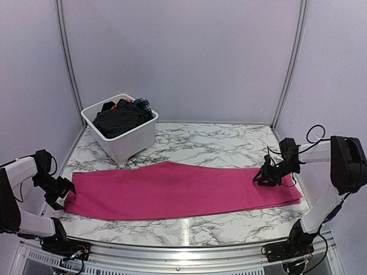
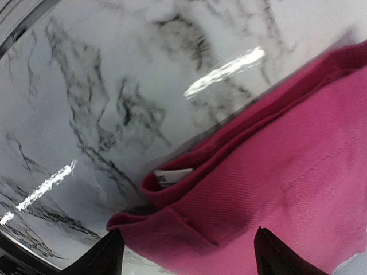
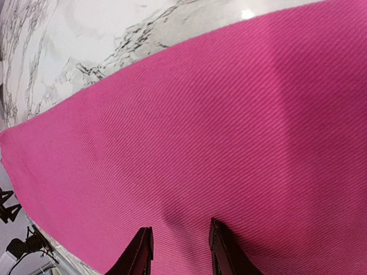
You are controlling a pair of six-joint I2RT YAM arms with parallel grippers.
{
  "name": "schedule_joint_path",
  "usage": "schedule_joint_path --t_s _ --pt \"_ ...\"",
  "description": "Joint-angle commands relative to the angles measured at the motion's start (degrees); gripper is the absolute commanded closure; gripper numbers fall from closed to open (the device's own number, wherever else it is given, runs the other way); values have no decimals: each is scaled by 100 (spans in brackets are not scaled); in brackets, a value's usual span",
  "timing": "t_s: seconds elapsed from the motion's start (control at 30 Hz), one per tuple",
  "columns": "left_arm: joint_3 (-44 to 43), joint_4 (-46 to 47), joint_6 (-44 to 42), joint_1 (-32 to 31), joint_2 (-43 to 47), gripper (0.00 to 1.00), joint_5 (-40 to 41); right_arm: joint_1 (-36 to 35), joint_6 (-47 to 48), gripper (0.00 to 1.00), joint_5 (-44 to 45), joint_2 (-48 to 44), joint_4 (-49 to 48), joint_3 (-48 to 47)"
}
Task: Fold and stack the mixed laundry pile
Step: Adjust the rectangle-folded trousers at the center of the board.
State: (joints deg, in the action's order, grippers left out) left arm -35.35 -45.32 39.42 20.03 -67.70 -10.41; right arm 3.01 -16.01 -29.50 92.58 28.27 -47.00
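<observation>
The large magenta-pink cloth (image 1: 178,192) lies flat as a long folded strip across the marble table (image 1: 218,143). My left gripper (image 1: 63,192) sits at its left end, open wide. In the left wrist view the left gripper (image 2: 186,238) straddles the cloth's layered corner (image 2: 287,172), where a white label (image 2: 172,176) peeks out of the fold. My right gripper (image 1: 266,177) rests low over the right end. Its jaws (image 3: 180,229) stand partly apart on the cloth (image 3: 200,126), a slight ridge between them. The remaining laundry pile (image 1: 117,120), black pinstriped, orange (image 1: 118,103) and plaid (image 1: 143,105), fills the tub.
The white plastic tub (image 1: 129,140) stands at the back left, just behind the cloth. White walls enclose the table on three sides. Bare marble shows behind the cloth on the right and in a strip along the near edge (image 1: 189,229).
</observation>
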Motion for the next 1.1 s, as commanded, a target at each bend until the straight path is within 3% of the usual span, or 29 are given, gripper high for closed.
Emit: schedule_joint_path --t_s 0.0,0.23,0.3,0.37,0.4,0.47,0.57,0.67,0.77,0.87,0.97,1.0,1.07 --pt "265 -315 521 0 216 21 46 280 129 65 675 109 172 115" --pt "571 31 497 -9 8 25 -13 323 173 65 663 119 191 95" --pt "608 318 461 -10 -124 40 -117 328 182 65 664 141 186 100" --pt "521 517 427 -12 -141 67 -288 332 201 65 679 163 188 80" --pt "437 586 423 -16 -80 76 -407 340 211 65 682 171 195 68" --pt "189 598 371 -13 136 87 -501 350 229 65 682 189 212 47" --pt "-222 546 300 -23 402 93 -594 359 222 65 692 195 206 30" --pt "-660 420 281 -75 258 94 -848 370 213 65 703 208 204 24" --pt "-1089 428 181 -212 115 84 -868 376 221 66 730 218 201 31" --pt "-1422 426 33 -241 8 95 -778 385 221 66 747 217 196 50" --pt "-1648 427 -67 -245 -129 96 -787 385 212 66 735 200 201 43" --pt "-1658 426 -69 -243 -156 91 -830 393 212 66 738 193 202 43" --pt "-1564 404 -55 -245 -196 68 -851 393 200 66 737 183 208 27"
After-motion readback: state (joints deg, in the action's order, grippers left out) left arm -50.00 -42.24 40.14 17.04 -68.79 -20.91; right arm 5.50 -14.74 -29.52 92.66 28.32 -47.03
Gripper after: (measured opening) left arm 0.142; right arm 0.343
